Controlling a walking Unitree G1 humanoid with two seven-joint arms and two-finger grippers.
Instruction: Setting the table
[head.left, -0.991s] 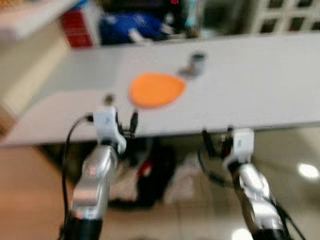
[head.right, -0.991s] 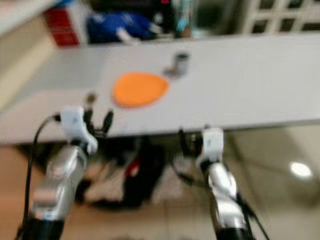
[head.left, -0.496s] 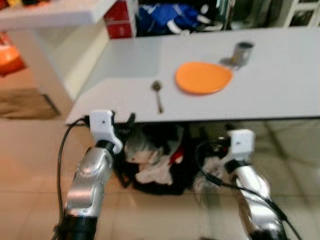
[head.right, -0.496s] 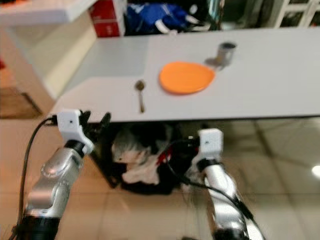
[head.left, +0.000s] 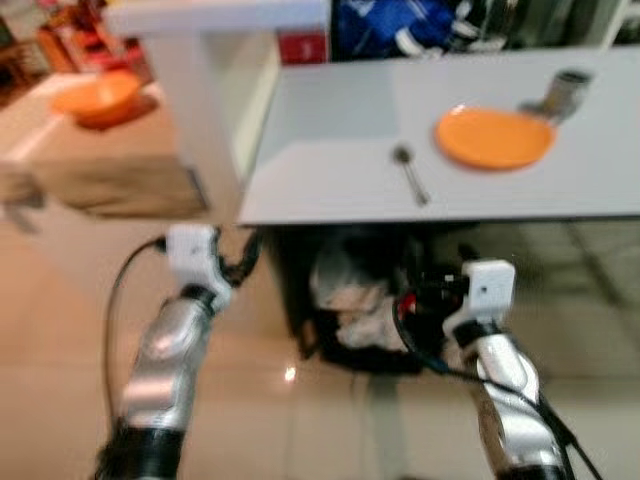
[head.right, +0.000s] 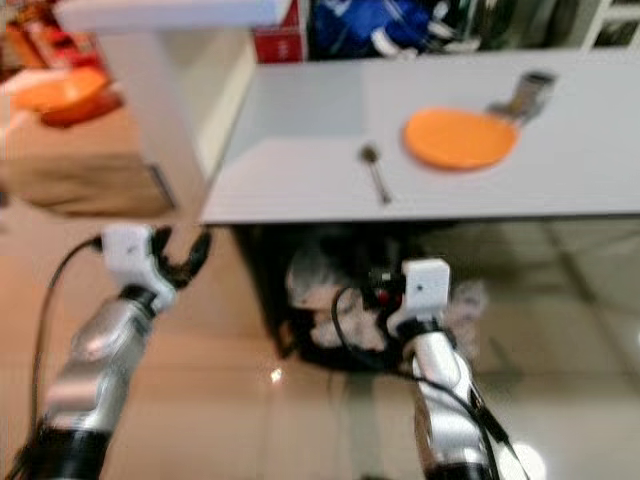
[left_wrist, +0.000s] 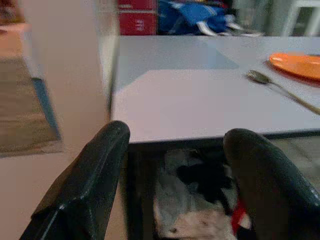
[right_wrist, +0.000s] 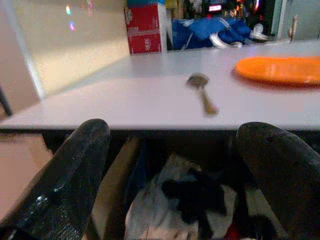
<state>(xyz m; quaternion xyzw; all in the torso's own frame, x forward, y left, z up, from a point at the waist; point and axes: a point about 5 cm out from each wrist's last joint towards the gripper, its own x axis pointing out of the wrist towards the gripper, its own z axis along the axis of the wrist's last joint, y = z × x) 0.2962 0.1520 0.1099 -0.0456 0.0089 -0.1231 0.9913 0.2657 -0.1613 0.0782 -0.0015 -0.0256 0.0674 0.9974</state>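
Both grippers are spread apart and carrying nothing. Your left gripper sits left of centre in the left eye frame, over the tan floor, below and just left of the table corner. Your right gripper sits right of centre, lower down, in front of the dark space under the table. From the left wrist camera you see two black fingers wide apart, with the table edge between them; the right wrist camera shows the same for its fingers.

On the grey tabletop, the orange plate lies in the upper right of the left eye frame. Just to its left is the spoon, bowl away from you, handle towards the near edge, apart from the plate. A metal cup stands behind the plate at the far right, close to its rim; blur hides whether they touch.

Under the table you can make out a heap of white and dark bags. Behind the table are a red box and blue bags. An orange bowl sits in the upper left, beside a white counter.
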